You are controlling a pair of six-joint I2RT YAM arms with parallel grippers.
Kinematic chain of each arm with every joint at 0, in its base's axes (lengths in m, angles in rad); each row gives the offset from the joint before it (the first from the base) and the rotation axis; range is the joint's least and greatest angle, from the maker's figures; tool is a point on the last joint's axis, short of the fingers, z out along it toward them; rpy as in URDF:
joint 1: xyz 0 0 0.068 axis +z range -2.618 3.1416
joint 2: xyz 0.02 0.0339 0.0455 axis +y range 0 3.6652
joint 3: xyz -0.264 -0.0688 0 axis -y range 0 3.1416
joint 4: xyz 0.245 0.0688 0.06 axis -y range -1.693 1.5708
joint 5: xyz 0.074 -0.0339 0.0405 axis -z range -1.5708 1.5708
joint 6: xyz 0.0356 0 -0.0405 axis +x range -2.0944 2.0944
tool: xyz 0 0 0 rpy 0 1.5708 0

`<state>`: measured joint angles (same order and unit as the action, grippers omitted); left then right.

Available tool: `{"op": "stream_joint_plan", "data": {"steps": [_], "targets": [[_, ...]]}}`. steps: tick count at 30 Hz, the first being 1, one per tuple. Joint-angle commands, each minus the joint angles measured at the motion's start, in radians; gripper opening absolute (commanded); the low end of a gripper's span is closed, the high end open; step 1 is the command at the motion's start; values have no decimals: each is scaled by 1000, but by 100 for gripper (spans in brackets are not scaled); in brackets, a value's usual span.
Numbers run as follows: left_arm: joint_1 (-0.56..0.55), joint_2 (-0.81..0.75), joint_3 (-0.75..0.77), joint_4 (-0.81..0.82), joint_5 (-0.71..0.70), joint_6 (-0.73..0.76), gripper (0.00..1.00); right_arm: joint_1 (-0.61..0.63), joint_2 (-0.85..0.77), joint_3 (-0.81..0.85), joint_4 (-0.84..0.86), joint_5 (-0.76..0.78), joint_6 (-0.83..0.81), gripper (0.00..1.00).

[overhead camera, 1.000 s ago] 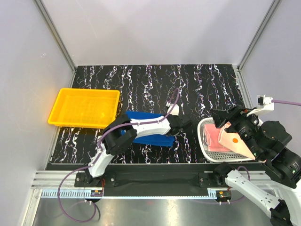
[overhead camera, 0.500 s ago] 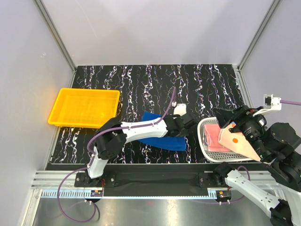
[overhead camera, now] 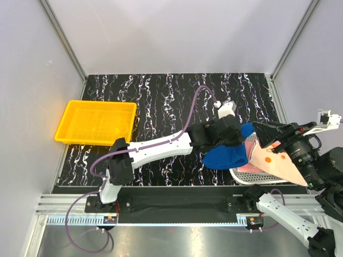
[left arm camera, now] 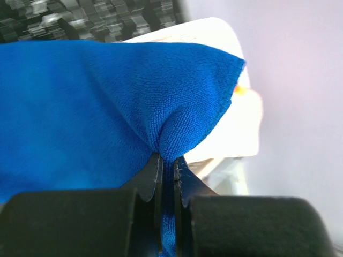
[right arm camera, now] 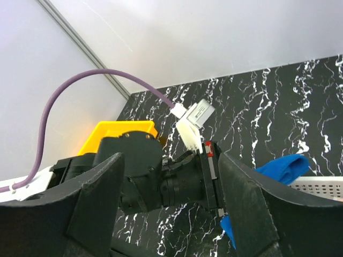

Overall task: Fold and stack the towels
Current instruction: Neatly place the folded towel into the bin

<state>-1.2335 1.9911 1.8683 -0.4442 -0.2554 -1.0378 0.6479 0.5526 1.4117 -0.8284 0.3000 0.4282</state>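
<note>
Clamped the blue towel (left arm camera: 80, 107) in the left gripper (left arm camera: 168, 161) over the basket (overhead camera: 249, 174), at the table's (overhead camera: 161, 91) right edge. Held the right gripper (right arm camera: 170, 160) spread apart.

Top looks down — wrist views close; all share blue towel (overhead camera: 228, 156).

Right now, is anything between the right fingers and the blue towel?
Partly. The left arm, its fingers shut on the blue towel, sits in front of the open right fingers. The towel's loose end shows beside it, unblocked, by the basket.
</note>
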Motion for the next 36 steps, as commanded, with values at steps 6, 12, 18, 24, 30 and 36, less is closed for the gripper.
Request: {"op": "stream_joint_plan", "data": {"steps": [6,12,18,24,30,36], "targets": [[-24,113,297,58,129,15,0,7,-89,32,83,-50,-66,79],[-34,167,400,51,153,16,0,6,-112,29,83,-56,-75,79],[-34,192,472,64,168,21,0,7,-123,38,84,-62,-78,79],[-29,268,566,82,215,1,0,6,-134,33,80,-64,-77,79],[-26,299,577,148,249,-11,0,6,-148,38,66,-53,-78,79],[-4,354,588,248,383,-44,0,6,-157,36,48,-53,-72,79]]}}
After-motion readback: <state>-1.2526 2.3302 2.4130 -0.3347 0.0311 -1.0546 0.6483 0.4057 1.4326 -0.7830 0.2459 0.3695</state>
